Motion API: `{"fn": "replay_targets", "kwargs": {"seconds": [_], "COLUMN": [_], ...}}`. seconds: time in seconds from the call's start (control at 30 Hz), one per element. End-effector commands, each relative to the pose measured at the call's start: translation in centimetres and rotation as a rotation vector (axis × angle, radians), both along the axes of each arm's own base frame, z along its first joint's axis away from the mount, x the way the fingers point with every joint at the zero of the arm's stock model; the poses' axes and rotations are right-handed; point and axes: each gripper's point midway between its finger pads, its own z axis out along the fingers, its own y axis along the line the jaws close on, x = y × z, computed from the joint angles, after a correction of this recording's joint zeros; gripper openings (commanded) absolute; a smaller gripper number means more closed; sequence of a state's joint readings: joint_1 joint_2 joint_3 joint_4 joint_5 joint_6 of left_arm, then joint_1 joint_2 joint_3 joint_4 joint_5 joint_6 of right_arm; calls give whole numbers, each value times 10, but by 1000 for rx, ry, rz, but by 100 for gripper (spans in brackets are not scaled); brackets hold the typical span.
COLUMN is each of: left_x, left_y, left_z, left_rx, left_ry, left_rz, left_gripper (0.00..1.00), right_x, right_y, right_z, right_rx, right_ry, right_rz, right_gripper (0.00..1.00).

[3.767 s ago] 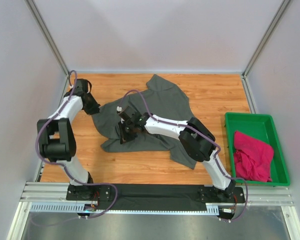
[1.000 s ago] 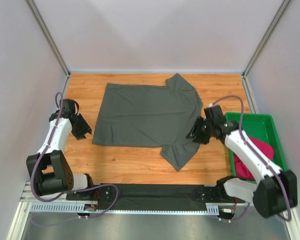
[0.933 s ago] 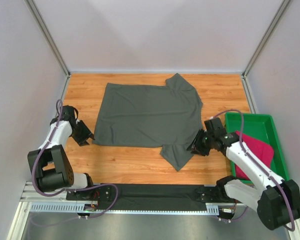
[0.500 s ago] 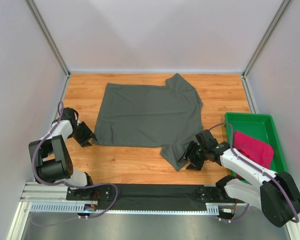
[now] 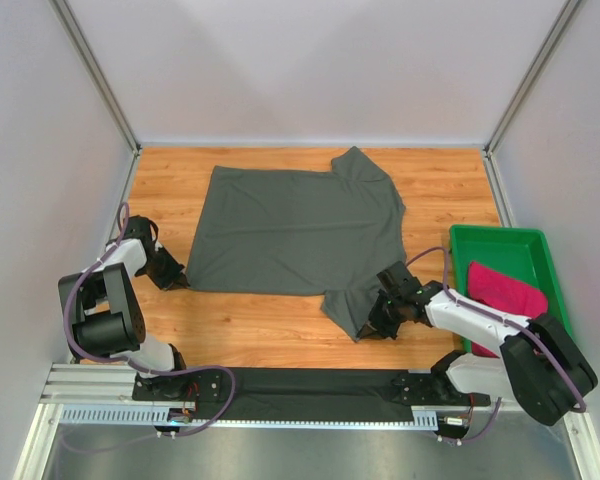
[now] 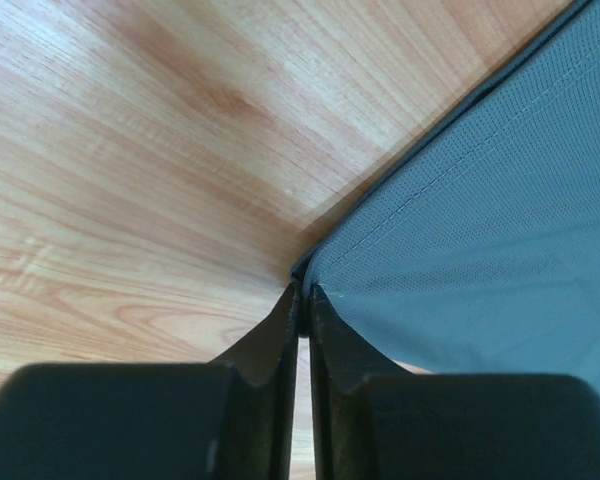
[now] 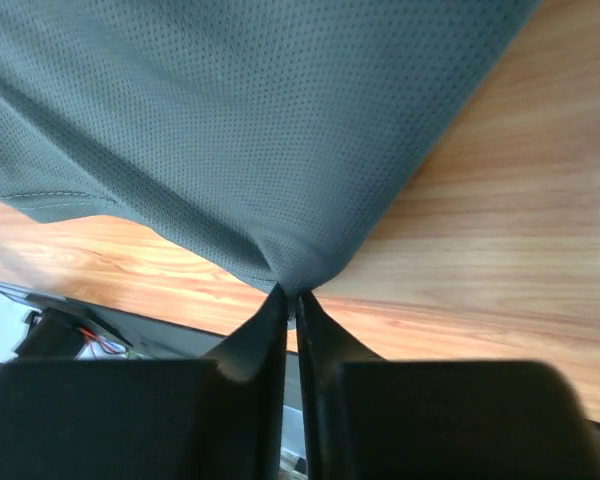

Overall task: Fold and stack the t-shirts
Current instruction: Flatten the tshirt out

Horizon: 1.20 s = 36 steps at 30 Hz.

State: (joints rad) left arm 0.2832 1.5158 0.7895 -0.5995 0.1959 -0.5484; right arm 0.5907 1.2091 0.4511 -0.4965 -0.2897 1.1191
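A dark charcoal grey t-shirt lies spread flat on the wooden table, collar side to the right. My left gripper is shut on its near left hem corner. My right gripper is shut on the edge of its near right sleeve, low at the table. A magenta-pink t-shirt lies bunched in the green tray at the right.
Grey walls close in the table at the back and both sides. A black strip of cloth lies over the rail at the near edge between the arm bases. The tray stands against the right wall.
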Motion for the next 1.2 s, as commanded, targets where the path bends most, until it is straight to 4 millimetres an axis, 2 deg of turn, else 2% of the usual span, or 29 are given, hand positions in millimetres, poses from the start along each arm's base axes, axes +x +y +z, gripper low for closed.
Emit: {"fn": "replay_targets", "kwargs": {"seconds": [0.0, 0.03, 0.07, 0.1, 0.13, 0.23, 0.4, 0.6, 0.83, 0.97, 1.17], "left_x": [1, 0, 0, -2, -3, -5, -10, -18, -22, -25, -45], "left_y": [8, 8, 9, 9, 10, 9, 8, 7, 3, 5, 8], "left_z": [-3, -3, -3, -3, -3, 0, 12, 22, 23, 30, 32], "left_rx": [39, 41, 45, 47, 55, 52, 53, 62, 49, 70, 108], "left_ry": [-8, -5, -7, -2, 0, -2, -2, -13, -18, -41, 8], "left_rz": [-8, -14, -13, -14, -16, -14, 6, 40, 34, 39, 97], "left_gripper": [10, 5, 3, 1, 0, 0, 0, 0, 0, 0, 0], "right_x": [1, -2, -15, -11, -22, -23, -24, -12, -19, -24, -33], "right_y": [-7, -11, -22, -26, -36, -44, -34, -21, -22, -21, -22], "right_z": [10, 12, 12, 21, 22, 31, 31, 37, 31, 37, 42], "right_rx": [-43, -64, -110, -124, -168, -207, -151, -86, -78, -53, -34], "right_ry": [-22, -23, 12, -19, 15, -6, -6, -75, -37, -40, -33], "right_rz": [14, 22, 55, 67, 87, 166, 188, 196, 200, 199, 198], "right_gripper": [1, 0, 1, 0, 0, 0, 0, 0, 0, 0, 0]}}
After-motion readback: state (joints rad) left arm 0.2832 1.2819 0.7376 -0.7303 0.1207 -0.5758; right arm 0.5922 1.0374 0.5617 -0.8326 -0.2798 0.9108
